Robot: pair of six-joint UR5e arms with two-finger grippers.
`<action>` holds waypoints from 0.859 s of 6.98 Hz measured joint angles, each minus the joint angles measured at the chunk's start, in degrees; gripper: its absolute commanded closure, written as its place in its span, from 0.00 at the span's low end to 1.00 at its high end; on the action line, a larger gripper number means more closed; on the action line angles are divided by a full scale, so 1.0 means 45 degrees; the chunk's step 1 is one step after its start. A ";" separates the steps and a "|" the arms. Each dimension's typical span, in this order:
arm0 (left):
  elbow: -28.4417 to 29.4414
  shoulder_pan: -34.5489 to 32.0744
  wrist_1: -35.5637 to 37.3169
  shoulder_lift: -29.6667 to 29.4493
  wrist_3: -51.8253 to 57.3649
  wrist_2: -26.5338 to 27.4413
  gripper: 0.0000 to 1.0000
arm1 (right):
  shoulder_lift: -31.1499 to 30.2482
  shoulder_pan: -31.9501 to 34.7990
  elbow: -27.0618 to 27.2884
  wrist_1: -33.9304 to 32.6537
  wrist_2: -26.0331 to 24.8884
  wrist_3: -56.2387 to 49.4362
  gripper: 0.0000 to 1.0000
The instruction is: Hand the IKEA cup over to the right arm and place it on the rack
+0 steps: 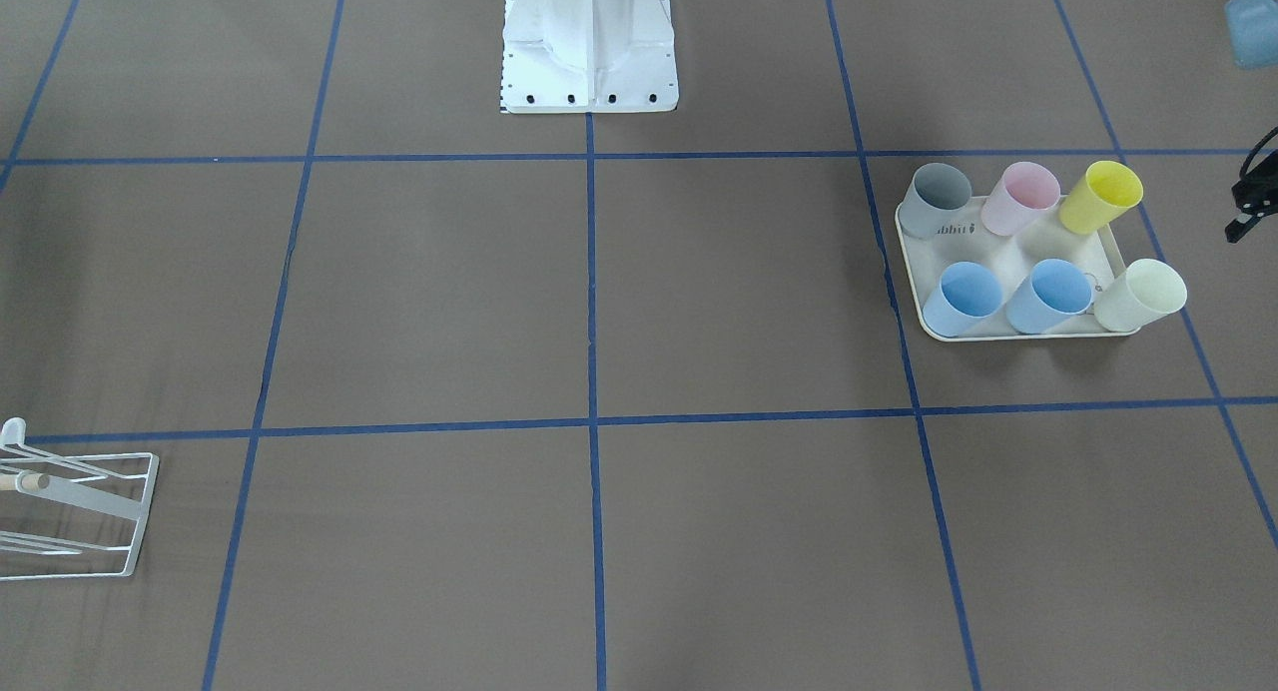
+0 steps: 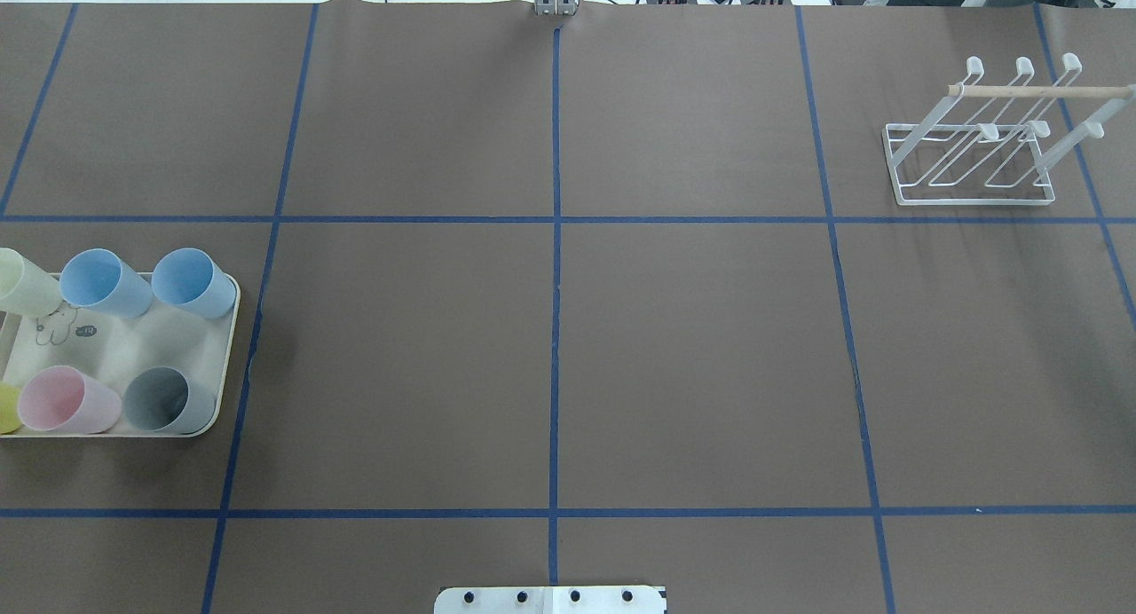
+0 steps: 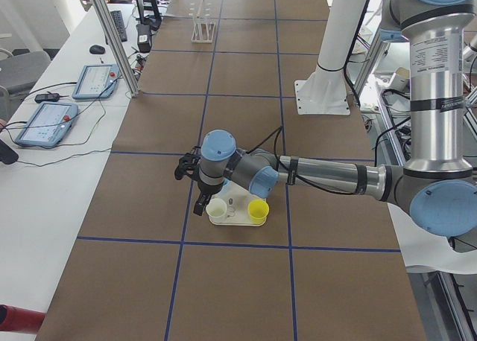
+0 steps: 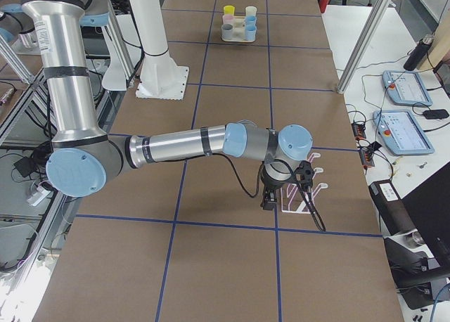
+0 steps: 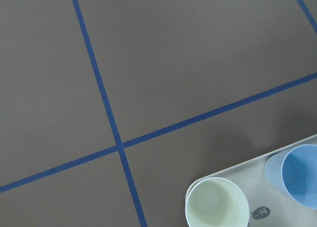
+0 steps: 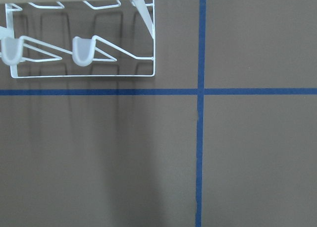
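On the surface (image 1: 699,292), cups (image 1: 1048,294) crowded the tray (image 1: 1008,336), so the left fingers (image 3: 200,204) risked toppling neighbours; they were open, as were the right fingers.

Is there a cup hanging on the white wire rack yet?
No, every peg on the rack is bare, and the six cups stand on the cream tray.
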 measured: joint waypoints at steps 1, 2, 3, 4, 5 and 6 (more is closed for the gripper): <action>0.0777 0.0371 -0.0701 -0.0081 -0.0370 0.0127 0.01 | -0.0043 0.0000 0.0022 0.0017 0.0004 0.0007 0.00; 0.1535 0.0552 -0.1456 -0.0183 -0.0535 0.0158 0.01 | -0.0110 0.0000 0.0050 0.0062 0.0005 0.0007 0.00; 0.2048 0.0704 -0.1974 -0.0279 -0.0602 0.0125 0.03 | -0.0191 0.0000 0.0075 0.0126 0.0018 -0.0005 0.00; 0.2342 0.0968 -0.2193 -0.0379 -0.0624 0.0098 0.04 | -0.0261 0.0000 0.0092 0.0164 0.0045 -0.0022 0.00; 0.2684 0.1365 -0.2279 -0.0579 -0.0629 0.0086 0.12 | -0.0296 0.0000 0.0097 0.0179 0.0053 -0.0041 0.00; 0.3048 0.1722 -0.2318 -0.0810 -0.0623 0.0085 0.43 | -0.0308 0.0000 0.0101 0.0185 0.0051 -0.0056 0.00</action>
